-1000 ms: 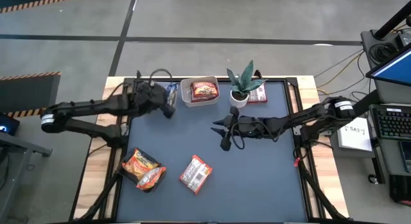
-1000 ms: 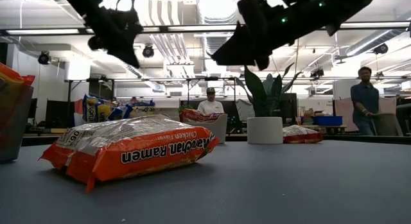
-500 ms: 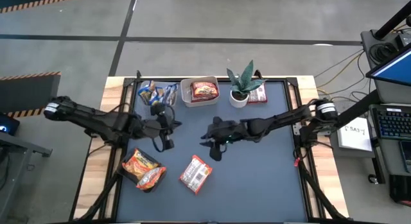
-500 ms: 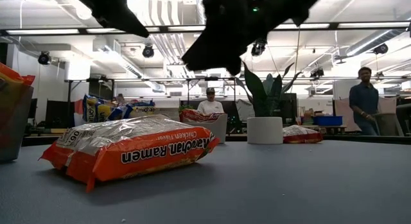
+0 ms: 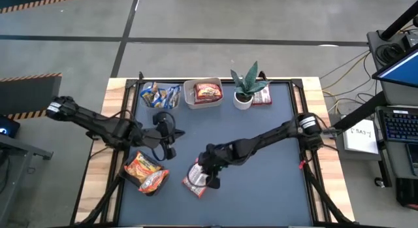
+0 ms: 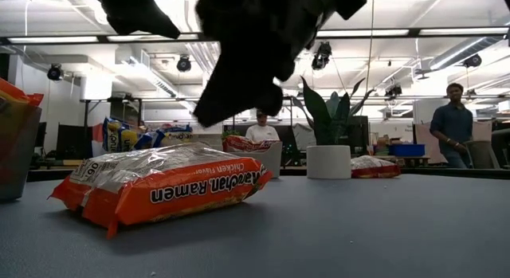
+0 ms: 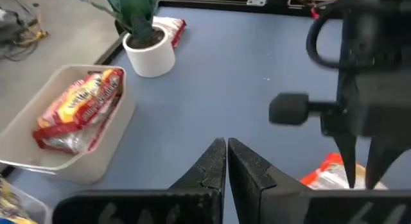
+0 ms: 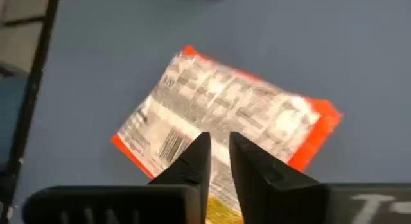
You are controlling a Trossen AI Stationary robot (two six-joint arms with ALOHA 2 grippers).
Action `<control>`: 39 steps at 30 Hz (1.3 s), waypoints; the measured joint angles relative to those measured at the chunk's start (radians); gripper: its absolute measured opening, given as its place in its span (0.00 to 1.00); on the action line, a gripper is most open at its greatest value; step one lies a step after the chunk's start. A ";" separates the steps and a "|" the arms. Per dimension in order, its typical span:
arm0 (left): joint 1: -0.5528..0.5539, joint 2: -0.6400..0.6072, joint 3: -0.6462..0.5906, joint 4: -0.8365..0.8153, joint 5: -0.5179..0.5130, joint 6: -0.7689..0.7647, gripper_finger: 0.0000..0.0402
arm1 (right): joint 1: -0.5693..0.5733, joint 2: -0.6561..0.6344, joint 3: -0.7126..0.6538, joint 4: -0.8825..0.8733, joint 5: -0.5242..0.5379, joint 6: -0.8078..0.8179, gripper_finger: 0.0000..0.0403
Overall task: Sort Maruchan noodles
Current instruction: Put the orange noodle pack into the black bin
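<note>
Right hand (image 5: 211, 181) in the high view sits low in the middle of the frame, right over a red and white noodle packet (image 5: 193, 178) on the blue desk (image 5: 268, 182). I cannot tell if that hand is clenched or released. Left hand (image 5: 170, 151) hangs left of the middle, clenched on nothing. Two orange packets (image 5: 145, 171) lie at the lower left. At the top of the frame a clear tub (image 5: 159, 95) holds blue and yellow packets, and next to it a second tub (image 5: 189, 97) holds a dark red packet (image 5: 208, 91). A small plant (image 5: 246, 84) stands to the right of that tub, with one more packet (image 5: 263, 96) just beside it. In the low view the right hand (image 6: 213, 109) is a big dark shape at the top middle, up above the noodle packet (image 6: 163, 189), which lies flat at the lower left. The plant (image 6: 327, 142) stands far back on the right, and a person (image 6: 452, 131) stands at the right edge. In the left wrist view the left hand (image 7: 227, 161) is shut tight with nothing in it. The second tub (image 7: 106, 161) with the dark red packet (image 7: 80, 112) and the plant (image 7: 146, 41) show past it, and the right arm (image 7: 363, 89) hangs over a bit of the noodle packet (image 7: 324, 174). In the right wrist view the right hand (image 8: 218, 156) is over the noodle packet (image 8: 231, 112), which lies tilted on the desk (image 8: 321, 44).
</note>
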 joint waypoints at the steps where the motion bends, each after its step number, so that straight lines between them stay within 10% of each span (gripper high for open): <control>1: -0.007 0.000 0.000 -0.003 0.000 -0.014 0.00 | 0.006 0.017 0.012 -0.004 -0.001 -0.001 0.11; 14: -0.051 0.027 -0.003 0.041 -0.001 -0.028 0.00 | -0.004 0.132 0.079 0.005 -0.057 0.005 0.02; 23: -0.051 0.069 -0.003 0.042 -0.001 -0.027 0.00 | -0.036 0.089 0.077 -0.158 0.294 -0.024 0.02; 39: -0.049 0.298 -0.004 0.057 0.150 0.087 0.00 | -0.051 -0.113 -0.023 -0.353 0.343 -0.031 0.02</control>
